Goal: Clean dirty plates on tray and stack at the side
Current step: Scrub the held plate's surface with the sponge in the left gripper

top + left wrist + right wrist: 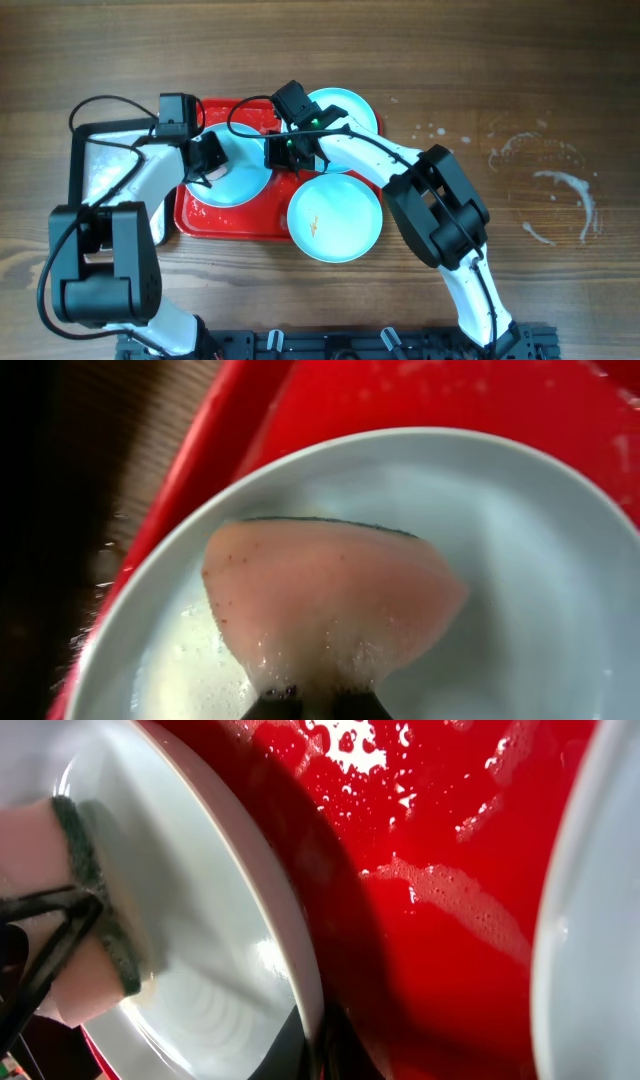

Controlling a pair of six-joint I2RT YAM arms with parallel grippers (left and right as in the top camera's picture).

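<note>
On the red tray [215,222] a pale blue plate [240,182] lies at the left. My left gripper [208,165] is shut on a soapy pink sponge [330,590] with a green back, pressed onto this plate [520,580]. My right gripper [283,153] is shut on the plate's right rim [300,970]; the sponge [60,920] shows at the left in the right wrist view. A second plate [345,110] lies at the tray's far right corner. A third plate [335,218] with a small orange smear overlaps the tray's front right corner.
A silvery black-rimmed metal tray [100,165] lies left of the red tray, under the left arm. White dried spill marks [560,190] cover the table at the right. The red tray [440,900] is wet with soapy drops.
</note>
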